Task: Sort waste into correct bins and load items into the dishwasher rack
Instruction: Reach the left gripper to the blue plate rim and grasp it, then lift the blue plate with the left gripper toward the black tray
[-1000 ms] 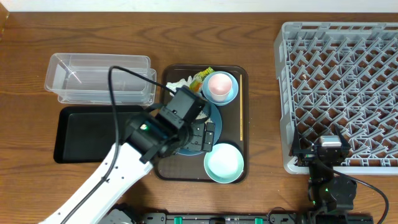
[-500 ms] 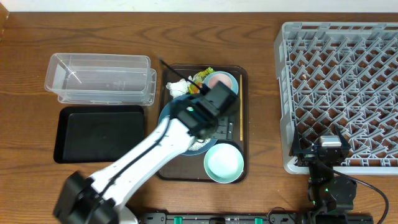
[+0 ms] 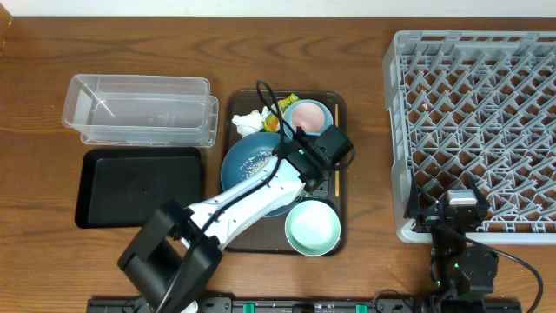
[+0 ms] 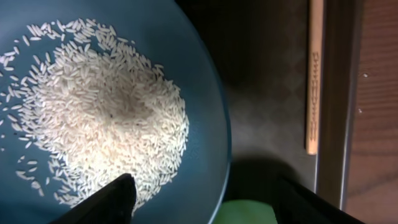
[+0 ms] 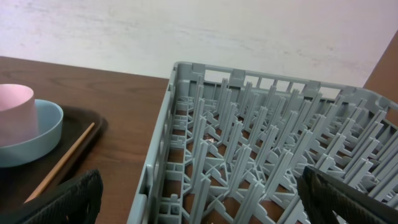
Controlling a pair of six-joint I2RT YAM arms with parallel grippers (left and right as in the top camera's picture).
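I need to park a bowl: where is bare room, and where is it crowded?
Free: the black tray, the clear tub, and the table strip between brown serving tray and rack. Crowded: the serving tray, packed, left gripper over it.

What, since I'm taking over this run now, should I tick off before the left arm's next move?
1. Left tool open, empty, straddling the rim of the dark-blue dish: ok.
2. Dish free of rice: not ok, a heap lies in it.
3. Clear tub uncovered for tipping: ok.
4. Mint-green bowl apart from the dish rim: cannot tell.
5. Chopstick outside the jaws: ok.
6. Right tool open, by the near edge of the rack: ok.
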